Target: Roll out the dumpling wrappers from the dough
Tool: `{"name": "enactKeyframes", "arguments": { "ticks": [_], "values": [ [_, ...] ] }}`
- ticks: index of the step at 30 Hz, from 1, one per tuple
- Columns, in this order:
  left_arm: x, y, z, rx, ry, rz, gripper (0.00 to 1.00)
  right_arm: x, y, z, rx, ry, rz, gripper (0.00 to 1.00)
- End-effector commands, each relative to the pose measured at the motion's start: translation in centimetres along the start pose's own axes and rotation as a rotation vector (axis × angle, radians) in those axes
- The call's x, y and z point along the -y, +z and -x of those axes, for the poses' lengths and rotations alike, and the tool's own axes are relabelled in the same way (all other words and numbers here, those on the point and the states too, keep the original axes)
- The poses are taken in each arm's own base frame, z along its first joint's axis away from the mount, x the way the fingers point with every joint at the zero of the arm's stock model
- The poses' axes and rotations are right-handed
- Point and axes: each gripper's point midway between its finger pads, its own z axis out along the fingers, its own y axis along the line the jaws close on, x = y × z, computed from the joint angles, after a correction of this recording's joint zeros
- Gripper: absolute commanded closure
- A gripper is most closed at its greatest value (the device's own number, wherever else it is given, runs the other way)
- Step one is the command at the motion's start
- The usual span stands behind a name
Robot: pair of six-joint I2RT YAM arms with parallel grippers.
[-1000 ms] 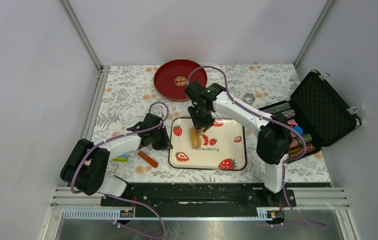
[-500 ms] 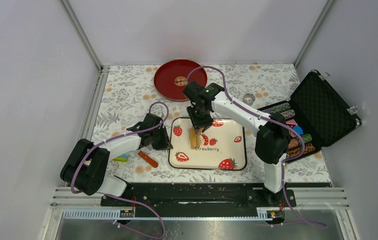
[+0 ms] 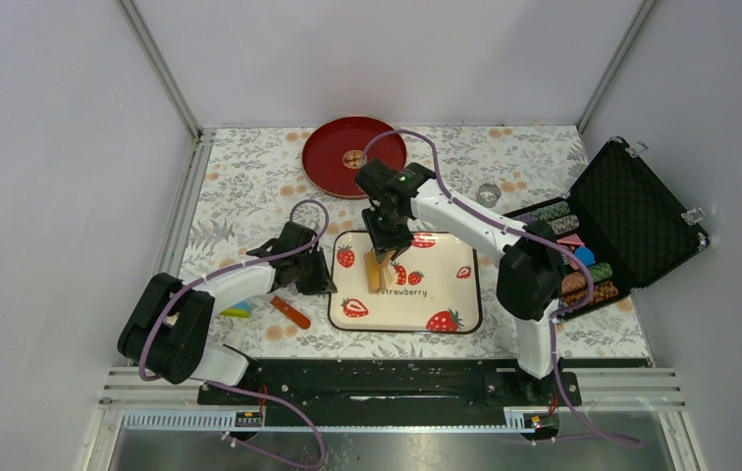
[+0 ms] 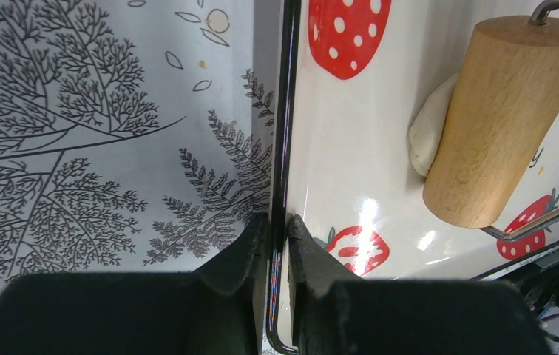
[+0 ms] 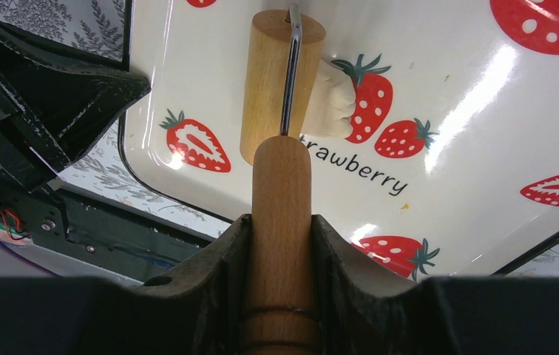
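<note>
The pale, soft dough lump (image 4: 428, 133) lay in the left half of the glossy white strawberry tray (image 3: 455, 294), tucked against a smooth wooden roller (image 4: 498, 118). The right gripper (image 5: 282, 229) clamped the roller's round handle. The left gripper (image 4: 276, 229) pinched the tray's dark left rim. Beyond the tray sat a red plate (image 3: 333, 147), and to the right an open black case (image 3: 632, 216) of chips.

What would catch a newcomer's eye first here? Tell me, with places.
The strawberry-printed tray at the table's centre stands out: over it, the right gripper is shut on a wooden rolling pin whose roller lies against a lump of pale dough. The left gripper pinches the tray's left rim. Behind sits a red plate, with an open black case at the right.
</note>
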Motion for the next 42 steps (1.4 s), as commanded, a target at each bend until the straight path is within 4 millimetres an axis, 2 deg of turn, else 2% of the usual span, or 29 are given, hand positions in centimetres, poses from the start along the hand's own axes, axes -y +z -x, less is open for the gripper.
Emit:
{"name": "enactKeyframes", "arguments": {
  "ticks": [1,7,12,18,21,25,32,37,39,42],
  "values": [
    [-2.5,0.4,-1.1,-0.031,0.007,0.104,1.00,-3.9,8.7,-3.9,-0.177,-0.018,0.070,1.00],
    [-2.6,0.4,-1.2,-0.033,0.006,0.106,1.00,-3.8,9.4,-4.3,-0.185,-0.020,0.057,1.00],
    [-2.5,0.4,-1.1,-0.031,0.007,0.106,1.00,-4.4,9.7,-4.4,-0.188,-0.025,0.076,1.00],
    [-2.5,0.4,-1.1,-0.030,0.007,0.104,1.00,-5.4,9.2,-4.1,-0.178,-0.030,0.102,1.00],
    [-2.5,0.4,-1.1,-0.029,0.007,0.105,1.00,-6.1,8.3,-3.8,-0.162,-0.041,0.126,1.00],
    [-2.5,0.4,-1.1,-0.029,0.008,0.104,1.00,-7.1,5.2,-3.0,-0.094,-0.071,0.179,1.00],
    [-2.5,0.4,-1.1,-0.029,0.007,0.104,1.00,-7.1,-3.4,-0.6,0.122,-0.114,0.256,1.00],
    [-2.5,0.4,-1.0,-0.028,0.007,0.104,1.00,-5.1,-7.7,0.4,0.194,-0.076,0.284,1.00],
    [-2.5,0.4,-1.0,-0.028,0.007,0.104,1.00,-3.9,-8.9,0.6,0.220,-0.071,0.277,1.00],
    [-2.5,0.4,-1.1,-0.030,0.006,0.105,1.00,-2.1,-9.7,0.8,0.229,-0.050,0.253,1.00]
  ]
}}
